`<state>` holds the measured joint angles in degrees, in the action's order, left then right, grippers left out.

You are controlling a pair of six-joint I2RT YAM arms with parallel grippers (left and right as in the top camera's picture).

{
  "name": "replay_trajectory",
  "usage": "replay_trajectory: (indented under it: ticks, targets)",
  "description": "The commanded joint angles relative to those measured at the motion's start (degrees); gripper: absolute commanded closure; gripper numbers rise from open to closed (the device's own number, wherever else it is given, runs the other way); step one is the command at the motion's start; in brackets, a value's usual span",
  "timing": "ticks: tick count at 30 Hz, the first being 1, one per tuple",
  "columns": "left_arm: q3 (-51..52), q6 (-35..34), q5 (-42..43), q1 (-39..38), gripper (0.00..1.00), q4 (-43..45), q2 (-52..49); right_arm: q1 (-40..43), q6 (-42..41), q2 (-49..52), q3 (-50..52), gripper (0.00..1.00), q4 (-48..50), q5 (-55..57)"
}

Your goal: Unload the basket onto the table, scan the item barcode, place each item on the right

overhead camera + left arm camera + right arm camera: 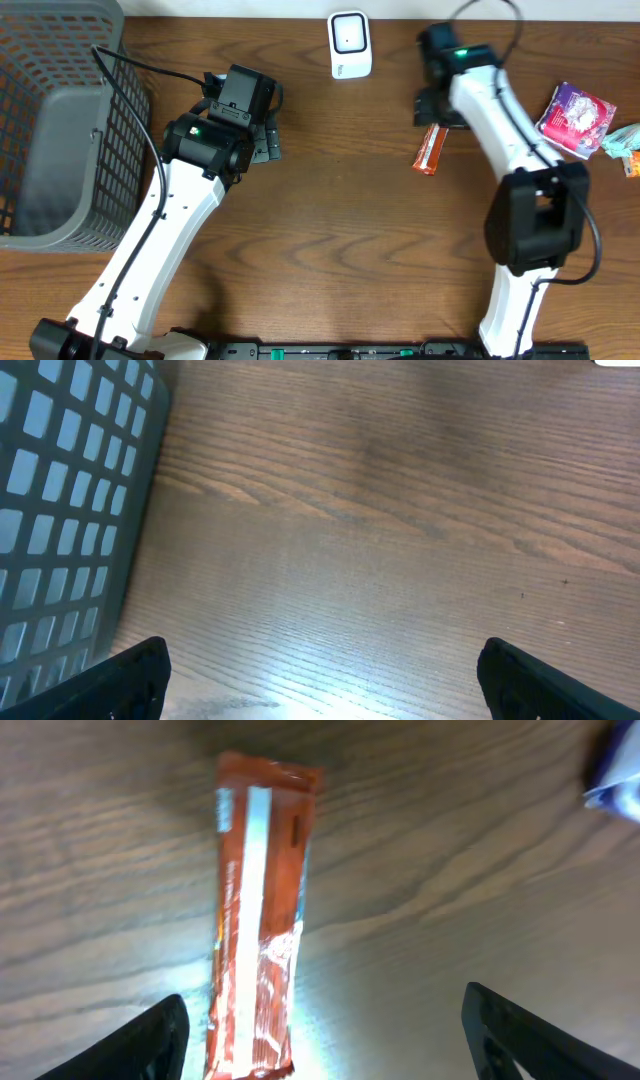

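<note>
An orange snack bar [429, 150] lies flat on the wooden table, just below my right gripper [433, 106]. In the right wrist view the bar [256, 920] shows a white stripe along its length. It lies between the wide-apart jaws, close to the left finger [140, 1040] and touching neither. My right gripper [330, 1040] is open. The white barcode scanner [350, 45] stands at the table's back edge. My left gripper [268, 138] is open over bare wood, with nothing between its fingers [120, 680].
A grey wire basket [60, 110] fills the left side; its wall [60, 510] is close to my left gripper. A pink packet [575, 118] and a teal item [622, 145] lie at the far right.
</note>
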<state>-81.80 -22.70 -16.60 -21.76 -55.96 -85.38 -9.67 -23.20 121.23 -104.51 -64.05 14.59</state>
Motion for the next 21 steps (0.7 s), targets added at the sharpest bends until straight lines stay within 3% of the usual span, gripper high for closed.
replay_trajectory:
  ticks: [1, 3, 9, 14, 21]
  targets:
    - [-0.7, -0.1, -0.2, 0.2, 0.02, -0.2, 0.0, 2.7, 0.2, -0.1, 1.9, 0.22, 2.2, -12.3]
    - [-0.7, -0.1, -0.2, 0.2, 0.02, -0.2, 0.0, 3.7, 0.1, -0.1, 2.2, 0.29, 3.8, -14.8]
    - [-0.7, -0.1, -0.1, 0.2, 0.02, -0.2, 0.0, 2.1, 0.1, 0.0, 2.2, 0.32, 7.4, -13.2]
    - [-0.7, -0.1, -0.2, 0.2, 0.02, -0.2, 0.0, -2.1, -5.9, 2.0, 2.3, 0.35, 8.3, 2.8]
    - [-0.7, -0.1, -0.2, 0.2, 0.02, -0.2, 0.0, -6.2, -7.1, 7.3, 2.4, 0.39, 8.3, 9.6]
